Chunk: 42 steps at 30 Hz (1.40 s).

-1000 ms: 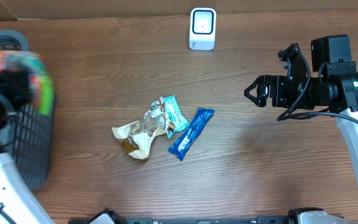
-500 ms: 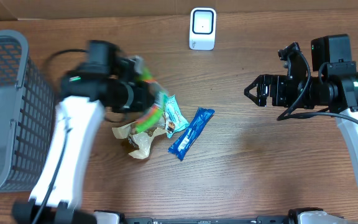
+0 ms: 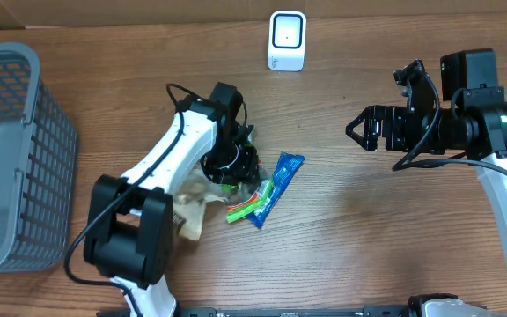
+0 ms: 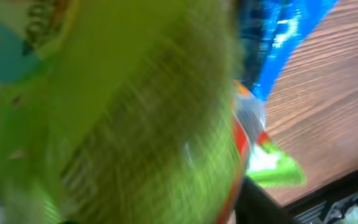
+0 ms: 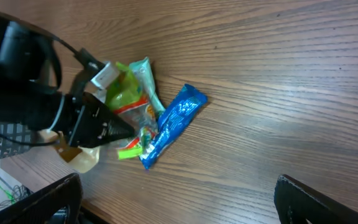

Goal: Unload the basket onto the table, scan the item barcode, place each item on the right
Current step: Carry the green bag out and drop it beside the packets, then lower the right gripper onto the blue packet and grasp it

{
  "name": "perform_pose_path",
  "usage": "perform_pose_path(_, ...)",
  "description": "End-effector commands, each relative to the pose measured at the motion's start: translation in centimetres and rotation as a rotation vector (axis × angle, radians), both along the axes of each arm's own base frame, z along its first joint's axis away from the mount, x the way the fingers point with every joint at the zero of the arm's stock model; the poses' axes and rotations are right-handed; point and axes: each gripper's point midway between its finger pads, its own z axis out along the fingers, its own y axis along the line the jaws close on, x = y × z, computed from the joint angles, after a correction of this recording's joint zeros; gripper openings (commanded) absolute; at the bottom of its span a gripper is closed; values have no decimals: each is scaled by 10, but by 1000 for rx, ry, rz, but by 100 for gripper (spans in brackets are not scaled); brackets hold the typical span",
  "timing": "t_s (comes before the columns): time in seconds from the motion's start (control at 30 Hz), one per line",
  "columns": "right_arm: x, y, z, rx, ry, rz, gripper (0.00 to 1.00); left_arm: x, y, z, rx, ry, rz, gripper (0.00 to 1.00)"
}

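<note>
A green snack packet (image 3: 240,210) with an orange edge sits at my left gripper (image 3: 231,167), down on the pile of wrappers at the table's middle. In the left wrist view the green packet (image 4: 135,124) fills the frame in a blur, with one dark finger (image 4: 263,205) beside it, so the grip is unclear. A blue wrapper (image 3: 280,176) lies just to the right, touching the pile. The white barcode scanner (image 3: 287,40) stands at the back centre. My right gripper (image 3: 363,129) hovers open and empty at the right, its fingers (image 5: 42,199) wide apart above bare wood.
A grey mesh basket (image 3: 7,158) stands at the left edge. A tan crumpled packet (image 3: 192,216) lies under the left arm, and a teal packet (image 5: 146,74) pokes out behind the green one. The blue wrapper (image 5: 173,124) also shows in the right wrist view.
My left arm swung from the basket across to the pile, carrying the green packet down onto the wrappers. The right arm has not moved.
</note>
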Motion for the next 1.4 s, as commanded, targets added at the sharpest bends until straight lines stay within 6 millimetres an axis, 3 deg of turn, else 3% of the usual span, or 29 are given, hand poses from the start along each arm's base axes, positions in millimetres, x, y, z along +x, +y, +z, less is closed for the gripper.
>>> perform_pose_path(0.0,-1,3,1,9,0,7,99,0,5,-4,31,1,3,59)
perform_pose_path(0.07,-1,3,1,10,0,8,99,3,5,1,37,-10,4,63)
perform_pose_path(0.23,-1,5,2,34,18,-23,99,16,16,30,112,-60,28,63)
perform_pose_path(0.43,0,13,8,95,33,-32,96,44,21,104,126,-252,44,61)
perform_pose_path(0.57,2,13,7,123,72,-94,91,64,47,164,198,-437,152,66)
perform_pose_path(0.7,7,17,1,135,110,-124,89,72,69,216,173,-572,241,67)
perform_pose_path(0.83,14,31,-13,142,168,-123,88,70,91,247,154,-654,324,66)
perform_pose_path(0.93,17,48,-29,134,213,-92,88,67,97,256,150,-678,348,68)
perform_pose_path(1.1,18,76,-63,74,276,-25,88,66,98,249,159,-649,343,72)
perform_pose_path(1.27,20,89,-104,-16,342,1,89,67,98,242,169,-624,339,74)
perform_pose_path(1.37,24,98,-126,-33,367,17,88,69,97,238,172,-616,338,81)
